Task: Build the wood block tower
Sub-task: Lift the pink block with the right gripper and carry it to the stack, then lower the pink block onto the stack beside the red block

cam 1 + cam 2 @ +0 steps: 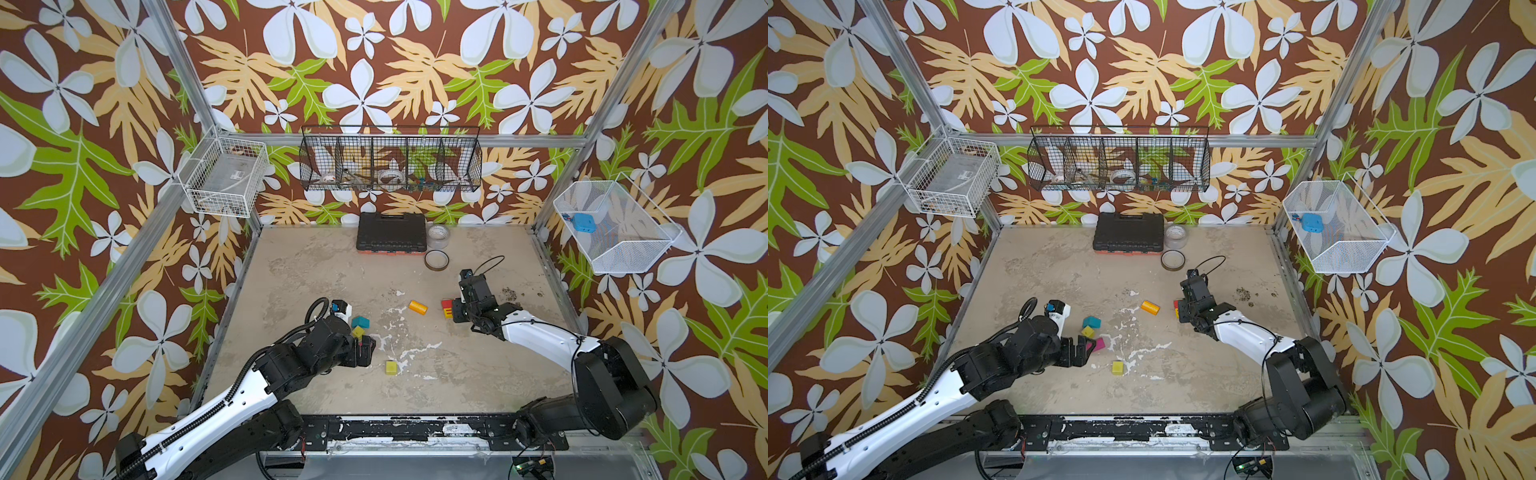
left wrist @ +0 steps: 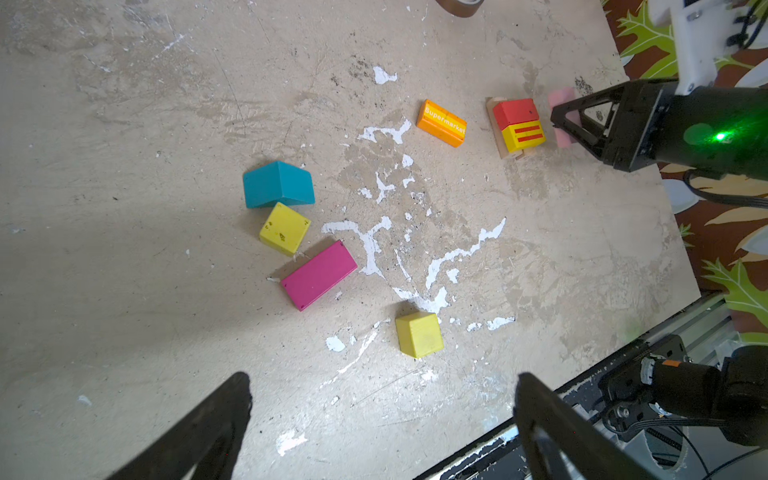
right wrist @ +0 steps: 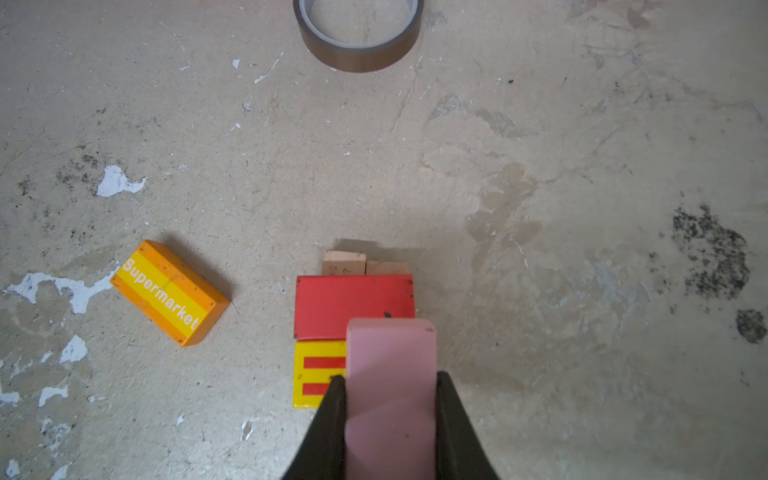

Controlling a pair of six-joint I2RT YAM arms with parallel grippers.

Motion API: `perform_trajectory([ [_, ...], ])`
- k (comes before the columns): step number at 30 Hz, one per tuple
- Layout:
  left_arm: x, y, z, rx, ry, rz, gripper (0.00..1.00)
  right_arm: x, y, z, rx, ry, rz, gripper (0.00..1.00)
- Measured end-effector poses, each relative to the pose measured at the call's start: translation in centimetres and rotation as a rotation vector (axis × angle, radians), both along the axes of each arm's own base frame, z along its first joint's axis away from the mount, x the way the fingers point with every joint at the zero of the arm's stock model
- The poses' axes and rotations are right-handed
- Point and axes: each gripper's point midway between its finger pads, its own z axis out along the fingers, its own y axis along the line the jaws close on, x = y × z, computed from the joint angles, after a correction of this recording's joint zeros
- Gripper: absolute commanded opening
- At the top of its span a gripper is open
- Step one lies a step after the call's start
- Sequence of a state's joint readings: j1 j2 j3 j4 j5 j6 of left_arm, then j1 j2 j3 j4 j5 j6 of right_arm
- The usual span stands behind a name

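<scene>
The right gripper [image 3: 390, 380] is clamping the pink block [image 3: 390, 349] by its long sides. The block's long axis is running the same way as the row made by the red block [image 3: 353, 305] and the striped yellow block [image 3: 318, 374], which are sitting side by side on the tan planks [image 3: 343, 262] lying along that same line. In the right wrist view the pink block is overlapping that row's edge; whether it is touching them cannot be told. The orange block [image 3: 168, 293] is lying near the row on the table [image 2: 124, 124], its "Supermarket" lettering running along its length, skewed to the row. The left gripper [image 2: 383, 379] is hovering with jaws wide apart, near a yellow-green cube [image 2: 419, 334]. Well apart from the row, the magenta block [image 2: 319, 274] is lying flat on a slant, with a second yellow-green cube [image 2: 284, 227] just beside one end and the teal roof block [image 2: 278, 185] sitting ridge up next to that.
</scene>
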State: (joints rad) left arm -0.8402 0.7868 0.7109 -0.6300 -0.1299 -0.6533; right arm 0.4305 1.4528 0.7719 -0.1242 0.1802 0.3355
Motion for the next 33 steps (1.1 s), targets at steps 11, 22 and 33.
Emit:
perform_trajectory([
  [11,0.0,-0.1,-0.1,0.001,0.003,-0.002,1.0,1.1,-0.5,-1.7,0.01,0.025,-0.009,0.09],
  [22,0.0,-0.1,-0.1,-0.002,0.001,-0.003,1.0,1.5,-0.6,-1.1,0.0,0.005,-0.01,0.1],
  [33,0.0,-0.1,-0.1,-0.003,0.002,-0.004,1.0,1.6,-0.6,-0.9,-0.006,0.002,-0.012,0.12],
])
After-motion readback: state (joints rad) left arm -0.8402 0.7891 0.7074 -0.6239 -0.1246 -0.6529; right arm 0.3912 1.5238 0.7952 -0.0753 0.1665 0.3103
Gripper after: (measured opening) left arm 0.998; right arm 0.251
